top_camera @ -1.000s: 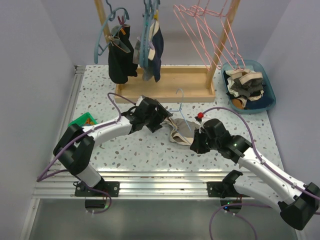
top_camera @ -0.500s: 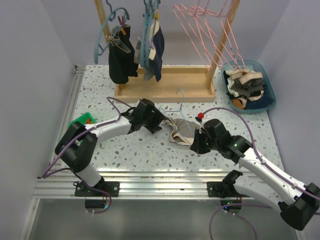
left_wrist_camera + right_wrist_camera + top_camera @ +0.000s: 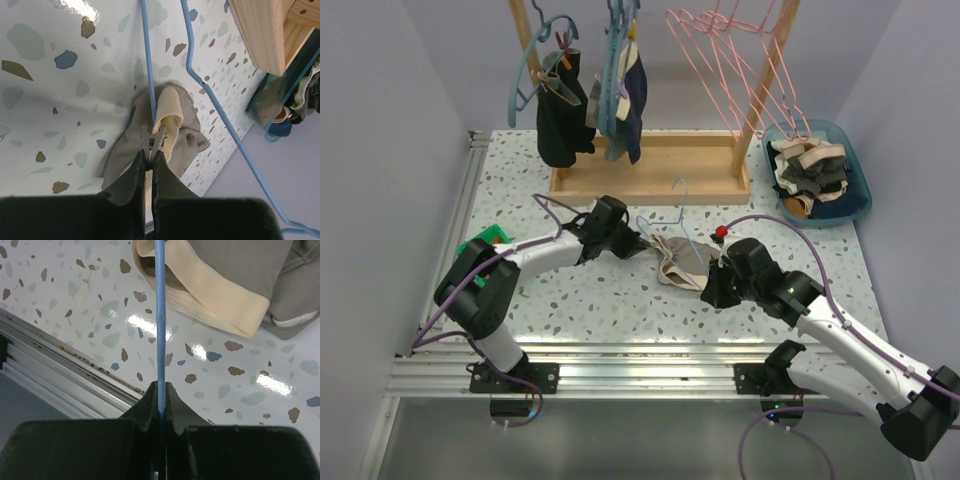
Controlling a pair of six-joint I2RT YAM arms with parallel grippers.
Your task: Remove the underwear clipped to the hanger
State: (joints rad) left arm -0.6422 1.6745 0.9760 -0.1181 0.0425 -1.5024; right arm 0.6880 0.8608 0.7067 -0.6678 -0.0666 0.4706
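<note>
Underwear lies crumpled at the centre of the top view; it looks soft, light and limp. Your left gripper is clenched on the small clip, and your right gripper grasps the thin, stiff hanger. Take hold of the cloth beside the clip.
</note>
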